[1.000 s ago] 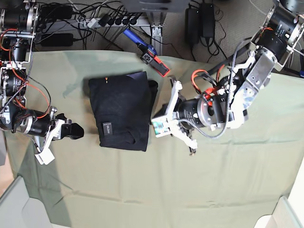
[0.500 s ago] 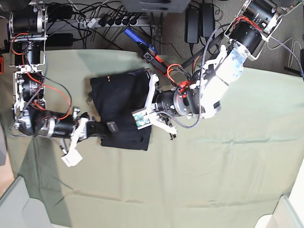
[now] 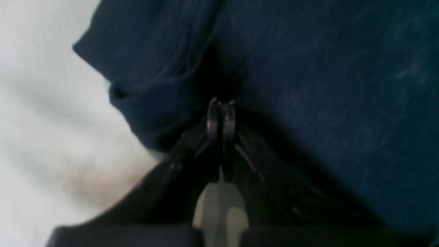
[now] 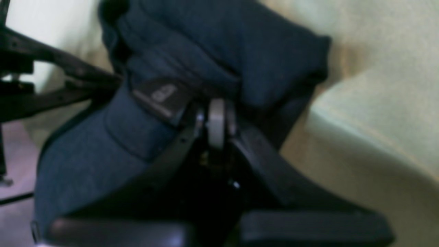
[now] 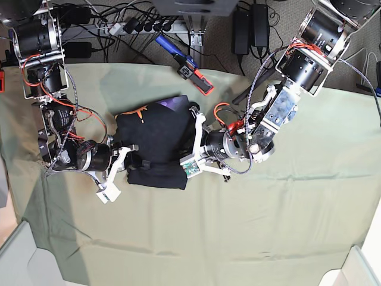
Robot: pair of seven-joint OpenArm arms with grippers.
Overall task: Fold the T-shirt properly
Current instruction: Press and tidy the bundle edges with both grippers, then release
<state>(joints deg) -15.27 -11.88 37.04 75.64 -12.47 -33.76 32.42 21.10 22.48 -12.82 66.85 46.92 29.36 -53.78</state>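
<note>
Both arms have closed in since the earlier frames: left gripper [image 5: 186, 159] and right gripper [image 5: 132, 158] now press down on the black T-shirt [image 5: 156, 138], jaws fully shut and empty. T-shirt sits half-folded, bunched and lying on the pale green cloth [image 5: 250, 226], probably being pressed smooth.

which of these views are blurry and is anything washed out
Left wrist view: soft all over, the T-shirt dark and short of detail, the green cloth blown out to near white. Right wrist view: also blurred, the square label unreadable, the right tool smeared. Base view: sharp and evenly lit, with only soft shadows under the arms.
</note>
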